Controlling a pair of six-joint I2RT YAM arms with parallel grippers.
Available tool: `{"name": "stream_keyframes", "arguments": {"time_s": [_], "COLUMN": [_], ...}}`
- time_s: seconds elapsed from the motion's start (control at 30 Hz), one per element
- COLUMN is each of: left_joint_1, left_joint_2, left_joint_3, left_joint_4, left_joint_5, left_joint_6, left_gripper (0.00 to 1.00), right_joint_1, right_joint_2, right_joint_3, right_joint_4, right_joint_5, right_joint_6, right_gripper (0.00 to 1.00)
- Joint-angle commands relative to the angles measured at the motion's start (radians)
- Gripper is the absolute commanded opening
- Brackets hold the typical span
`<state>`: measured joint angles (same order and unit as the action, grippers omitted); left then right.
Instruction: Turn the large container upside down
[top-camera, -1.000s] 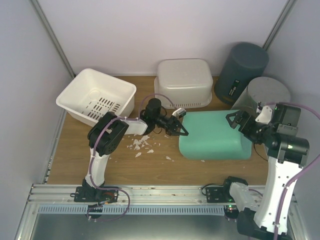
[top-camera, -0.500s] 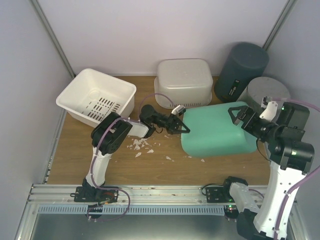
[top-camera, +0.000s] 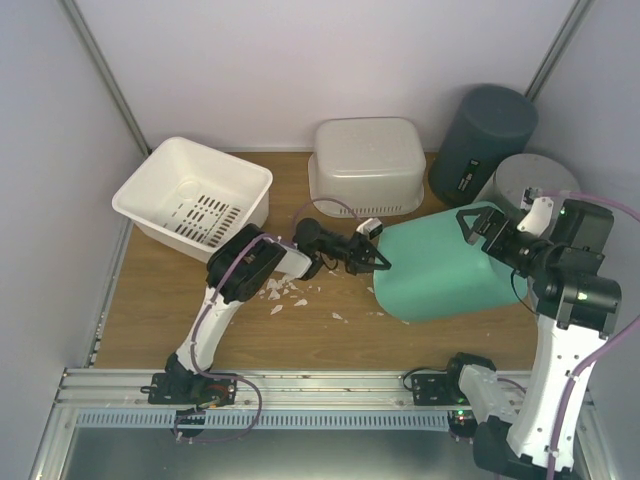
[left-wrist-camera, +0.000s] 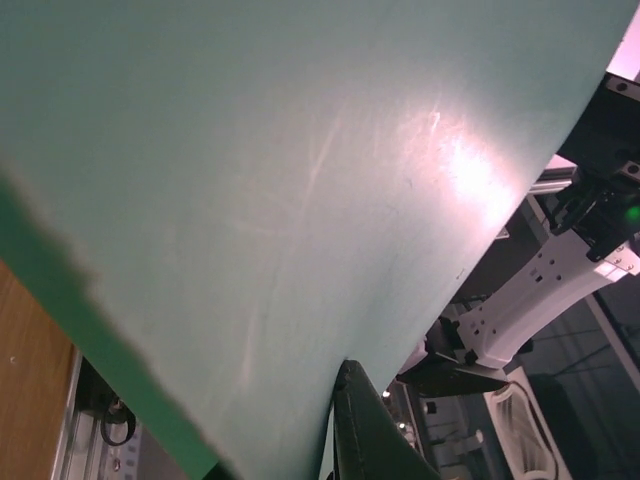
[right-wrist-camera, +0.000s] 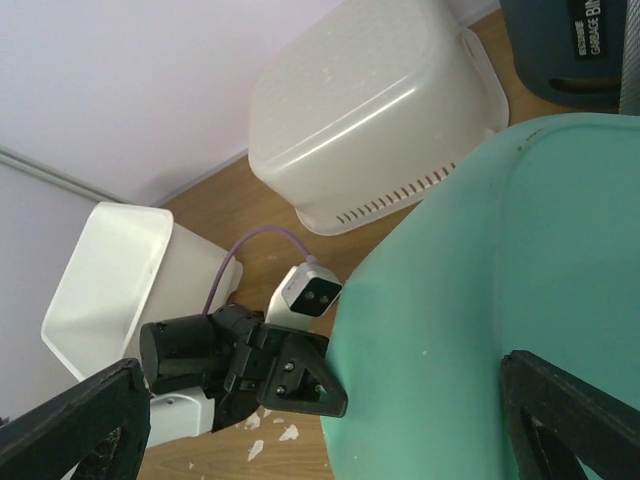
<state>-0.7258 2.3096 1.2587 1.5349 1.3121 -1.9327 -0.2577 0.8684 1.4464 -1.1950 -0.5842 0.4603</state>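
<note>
A white basket (top-camera: 150, 187) with slotted holes in its floor sits open side up at the upper left of the top view, on a wooden table (top-camera: 140, 320). At upper centre, against the back wall, a cream tub (top-camera: 367, 160) rests upside down, with a row of small slots along its lower wall. In the upper right corner stands a dark grey cylindrical bin (top-camera: 487, 130) bearing a label with white lettering, and just beside it, lower right, a light grey cylinder (top-camera: 535, 180). Small white scraps (top-camera: 281, 290) lie scattered on the wood near the centre. A metal rail (top-camera: 300, 384) runs along the table's lower edge.
</note>
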Motion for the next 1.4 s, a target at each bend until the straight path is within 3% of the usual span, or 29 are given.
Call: {"name": "stream_keyframes", "arguments": {"time_s": [0.0, 0.23, 0.4, 0.57, 0.7, 0.87, 1.0, 1.1, 1.27, 1.37], "left_joint_1": [-0.098, -0.097, -0.096, -0.094, -0.087, -0.056, -0.027, -0.001, 0.035, 0.051], "left_joint_2": [0.043, 0.081, 0.081, 0.079, 0.074, 0.038, -0.033, -0.098, -0.173, -0.173], "left_joint_3": [0.01, -0.028, -0.032, -0.033, -0.051, -0.112, -0.189, -0.216, -0.113, -0.039], "left_joint_4": [0.268, 0.314, 0.314, 0.312, 0.307, 0.208, -0.02, -0.332, -1.041, -1.261], "left_joint_5": [-0.088, -0.111, -0.128, -0.13, -0.116, -0.051, 0.006, 0.028, -0.018, -0.061], "left_joint_6": [-0.146, -0.141, -0.126, -0.121, -0.114, -0.006, 0.212, 0.468, 0.995, 1.171], "left_gripper": [0.0, 0.11, 0.5, 0.75, 0.84, 0.88, 0.9, 0.91, 0.91, 0.91], "right_joint_1": [0.04, 0.04, 0.041, 0.04, 0.04, 0.041, 0.04, 0.04, 0.041, 0.04], "right_joint_2": [-0.003, -0.008, -0.023, -0.027, -0.027, -0.047, -0.051, -0.051, -0.052, -0.054], "right_joint_3": [-0.02, -0.032, -0.04, -0.04, -0.052, -0.098, -0.124, -0.141, -0.169, -0.18], "right_joint_4": [-0.093, -0.105, -0.118, -0.122, -0.129, -0.123, -0.116, -0.101, -0.089, -0.081], "right_joint_5": [-0.333, -0.32, -0.309, -0.303, -0.289, -0.29, -0.288, -0.292, -0.289, -0.287], "right_joint_6": [0.024, 0.022, 0.02, 0.016, 0.004, 0.0, -0.007, -0.008, -0.011, -0.011], "right_gripper": [0.94, 0.93, 0.94, 0.94, 0.93, 0.94, 0.93, 0.93, 0.94, 0.94]}}
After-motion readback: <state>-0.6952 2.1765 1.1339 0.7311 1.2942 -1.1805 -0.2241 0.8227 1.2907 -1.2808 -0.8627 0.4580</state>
